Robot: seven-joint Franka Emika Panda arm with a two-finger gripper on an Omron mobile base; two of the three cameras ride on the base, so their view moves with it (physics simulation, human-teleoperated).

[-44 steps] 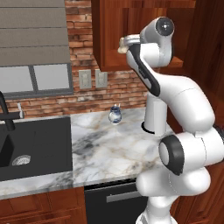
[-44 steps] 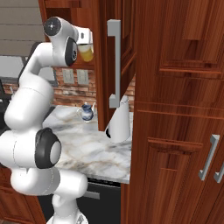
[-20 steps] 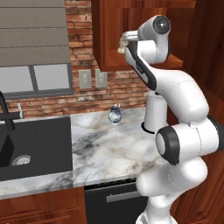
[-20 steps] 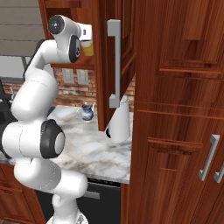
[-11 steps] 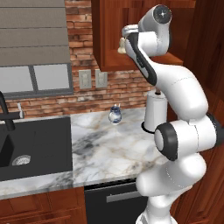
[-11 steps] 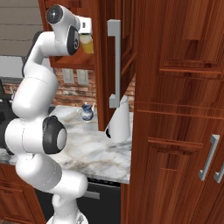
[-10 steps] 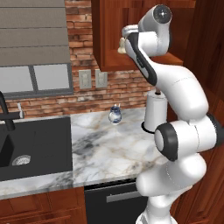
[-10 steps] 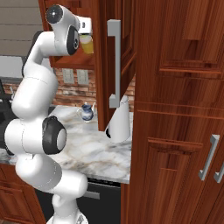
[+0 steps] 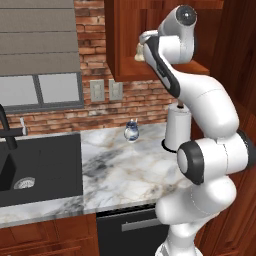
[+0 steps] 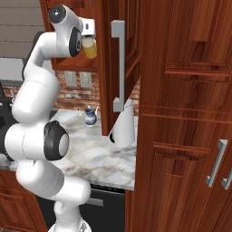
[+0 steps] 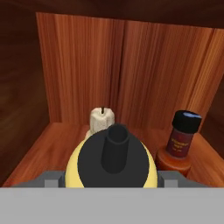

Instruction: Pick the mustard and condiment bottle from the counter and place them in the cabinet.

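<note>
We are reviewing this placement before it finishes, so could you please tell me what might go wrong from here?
1. The mustard, held in the pincer, is inside the cabinet close to the condiment bottle; drifting that way could topple it.
2. A pale candle-like object stands just behind the mustard, so pushing deeper may knock it.
3. I cannot tell whether the mustard's base touches the shelf; releasing early could tip it.

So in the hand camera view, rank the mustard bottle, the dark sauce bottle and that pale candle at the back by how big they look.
1. The mustard: looks largest, but it sits right at the camera, so nearness inflates it.
2. The condiment bottle: clearly smaller in the picture, standing on the cabinet shelf.
3. The pale candle: looks smallest, farthest back and partly hidden behind the mustard.
</note>
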